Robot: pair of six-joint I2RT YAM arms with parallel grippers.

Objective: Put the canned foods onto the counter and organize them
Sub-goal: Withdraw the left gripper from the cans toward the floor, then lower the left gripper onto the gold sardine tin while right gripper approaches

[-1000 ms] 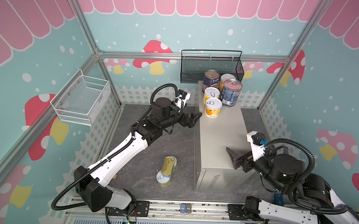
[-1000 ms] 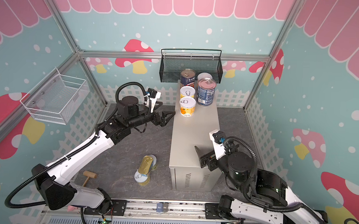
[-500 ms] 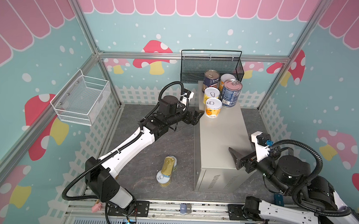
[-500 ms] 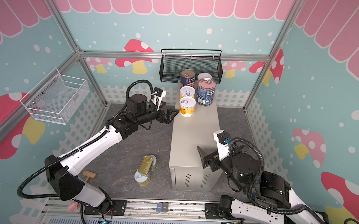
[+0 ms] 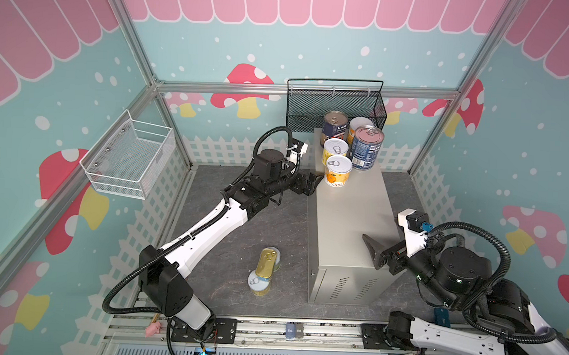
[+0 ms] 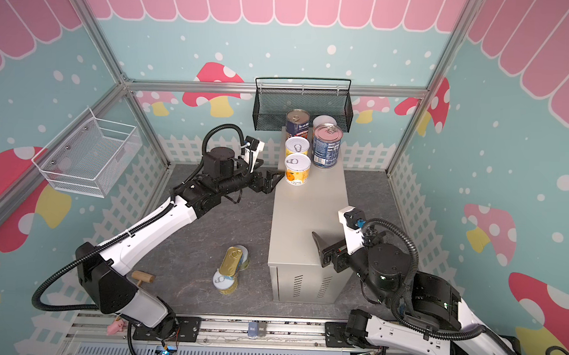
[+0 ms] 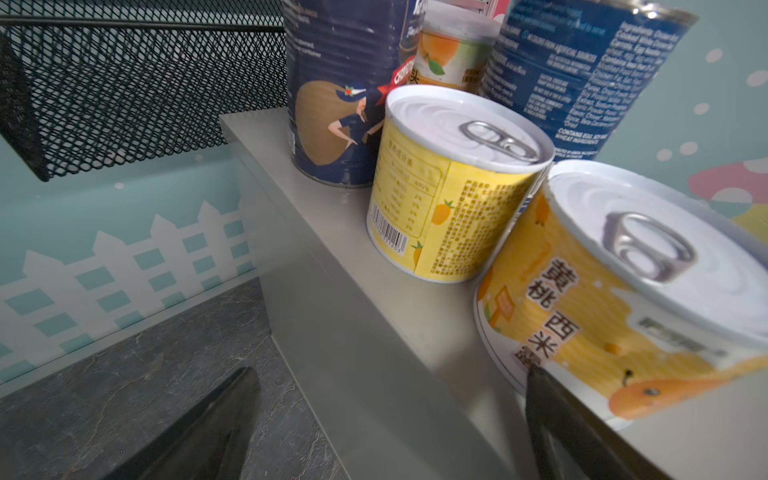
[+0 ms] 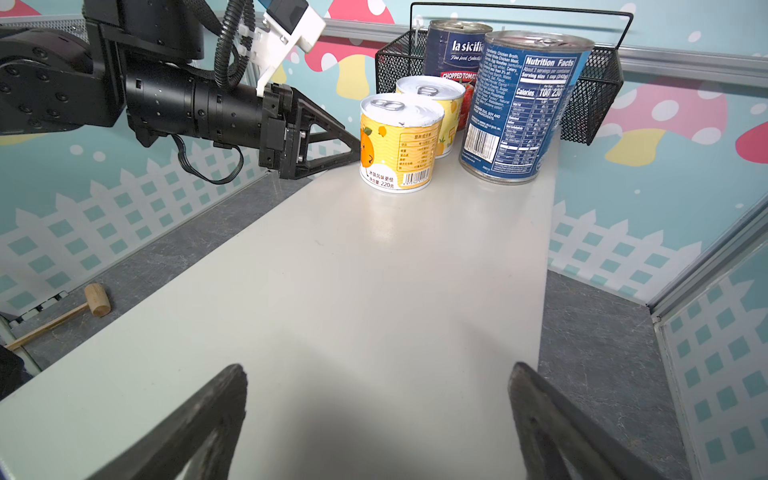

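Observation:
The beige counter (image 5: 350, 220) (image 6: 307, 219) holds two tall dark-blue cans (image 5: 365, 147) (image 5: 335, 126) and three yellow cans (image 5: 338, 170) (image 5: 334, 151) (image 5: 359, 124) at its far end. On the floor a flat gold tin (image 5: 266, 263) lies across two more yellow cans (image 5: 258, 282). My left gripper (image 5: 314, 183) (image 6: 271, 181) (image 7: 386, 374) is open at the counter's left edge, one finger (image 7: 561, 424) against the nearest yellow can (image 7: 623, 311) (image 8: 395, 141). My right gripper (image 5: 374, 251) (image 6: 321, 249) (image 8: 378, 374) hangs open and empty over the counter's near end.
A black mesh basket (image 5: 332, 104) hangs on the back wall just behind the cans. A white wire basket (image 5: 129, 158) is fixed to the left wall. A wooden mallet (image 6: 143, 277) (image 8: 93, 301) lies on the floor by the left arm's base.
My left arm has stretched out and its gripper has edged right, up to the nearest yellow can. My right gripper has barely shifted.

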